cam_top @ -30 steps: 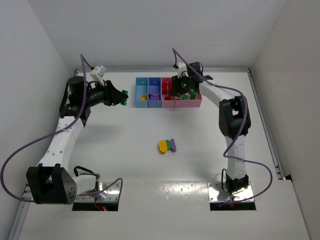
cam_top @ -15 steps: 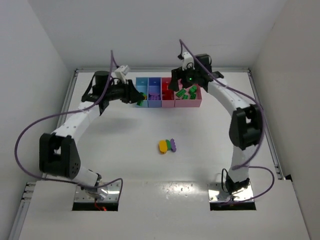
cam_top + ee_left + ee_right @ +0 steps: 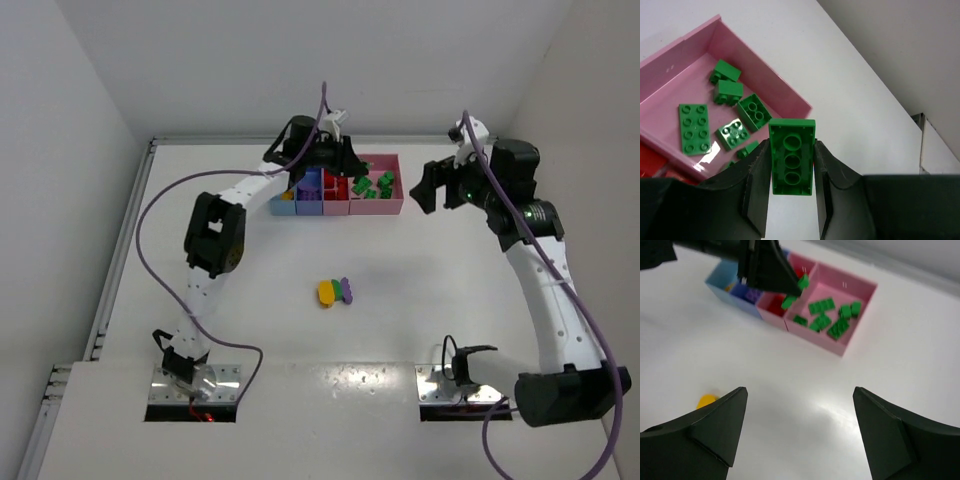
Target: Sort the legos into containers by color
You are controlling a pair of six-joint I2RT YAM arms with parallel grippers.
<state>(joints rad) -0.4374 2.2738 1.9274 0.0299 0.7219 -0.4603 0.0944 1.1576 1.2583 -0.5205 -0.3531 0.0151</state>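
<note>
My left gripper [image 3: 792, 150] is shut on a green lego [image 3: 792, 162], which it holds studs-down above the left part of the wide pink container [image 3: 785, 95]. Several green legos [image 3: 725, 115] lie in that container [image 3: 377, 207]. From above, the left gripper [image 3: 347, 168] hovers over the row of containers. My right gripper [image 3: 428, 188] hangs open and empty to the right of the row, its jaws wide apart [image 3: 800, 405] above bare table. A yellow, green and purple clump [image 3: 336, 291] rests mid-table.
The light blue [image 3: 283, 206], periwinkle [image 3: 309, 207] and narrow pink [image 3: 335, 207] bins join the wide one at the back of the table. Red pieces show in the narrow pink bin. White walls close in the table on three sides.
The left arm swung right, carrying its green lego from left of the bins to above the wide pink one. The right gripper opened and drew away to the right.
</note>
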